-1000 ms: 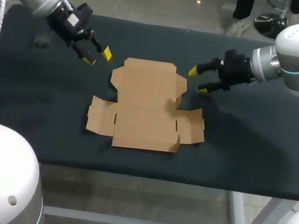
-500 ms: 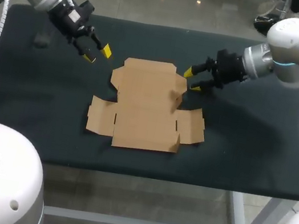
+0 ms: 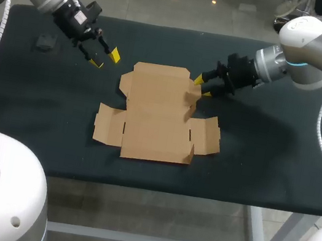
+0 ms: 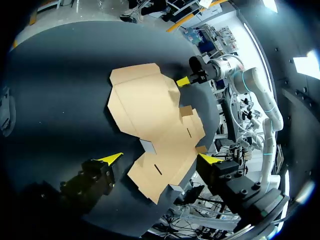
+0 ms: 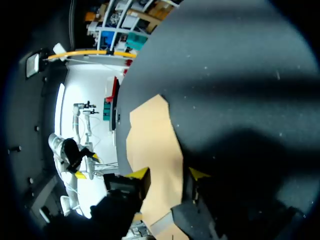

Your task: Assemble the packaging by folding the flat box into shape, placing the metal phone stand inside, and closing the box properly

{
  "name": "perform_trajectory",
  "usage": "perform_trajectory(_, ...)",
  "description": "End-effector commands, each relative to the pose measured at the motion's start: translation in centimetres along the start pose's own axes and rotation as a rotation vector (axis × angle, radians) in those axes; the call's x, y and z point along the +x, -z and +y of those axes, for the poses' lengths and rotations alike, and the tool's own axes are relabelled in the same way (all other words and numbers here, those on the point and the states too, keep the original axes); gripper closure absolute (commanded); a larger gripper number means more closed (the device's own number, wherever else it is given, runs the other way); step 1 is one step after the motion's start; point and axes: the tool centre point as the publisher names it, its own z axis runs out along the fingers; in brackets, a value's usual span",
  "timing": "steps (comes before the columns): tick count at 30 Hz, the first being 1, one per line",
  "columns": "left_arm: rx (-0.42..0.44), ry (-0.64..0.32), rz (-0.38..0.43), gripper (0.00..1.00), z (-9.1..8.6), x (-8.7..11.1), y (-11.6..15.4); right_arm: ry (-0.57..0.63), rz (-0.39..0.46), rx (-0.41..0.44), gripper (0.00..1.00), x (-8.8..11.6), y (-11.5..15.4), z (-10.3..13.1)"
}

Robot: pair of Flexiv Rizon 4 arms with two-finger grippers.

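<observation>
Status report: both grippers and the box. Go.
Left gripper open, empty, off the flat box, far left corner. Right gripper half open and closing, at its far right edge. Box unfolded on the table. Small dark object far left, apart from it.

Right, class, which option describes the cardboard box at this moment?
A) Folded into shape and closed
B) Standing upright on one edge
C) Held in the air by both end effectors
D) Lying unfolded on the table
D: the cardboard box lies unfolded with its flaps spread out on the table.
</observation>
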Motion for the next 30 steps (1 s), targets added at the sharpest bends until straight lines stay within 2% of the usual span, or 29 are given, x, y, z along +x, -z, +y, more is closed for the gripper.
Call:
perform_trajectory(1, -0.002, 0.002, 0.005, 0.0, 0.1, -0.3, 0.2, 0.003, 0.014, 0.095, 0.53, -0.3, -0.6, 0.8)
perform_trajectory(13, 0.001, 0.0, 0.015, 0.0, 0.2, -0.7, 0.3, 0.021, 0.056, 0.036, 0.6, -0.2, -2.4, 0.6)
perform_trajectory(17, -0.001, -0.001, 0.02, 0.0, 0.3, -0.9, 0.3, 0.051, 0.078, -0.004, 0.67, 0.1, -2.6, 0.4)
perform_trajectory(20, -0.008, -0.005, 0.032, 0.0, 0.3, -1.0, 0.3, 0.083, 0.097, -0.032, 0.79, 0.6, -2.6, 0.1)
perform_trajectory(21, -0.013, -0.01, 0.041, 0.0, 0.3, -1.1, 0.3, 0.095, 0.106, -0.043, 0.92, 0.7, -2.6, 0.0)
perform_trajectory(22, -0.02, -0.018, 0.053, 0.0, 0.3, -1.1, 0.3, 0.108, 0.114, -0.052, 1.0, 0.9, -2.5, -0.1)
perform_trajectory(30, -0.049, -0.077, 0.106, 0.0, 0.4, -1.4, 0.1, 0.211, 0.145, -0.136, 1.0, 2.8, -1.5, -1.0)
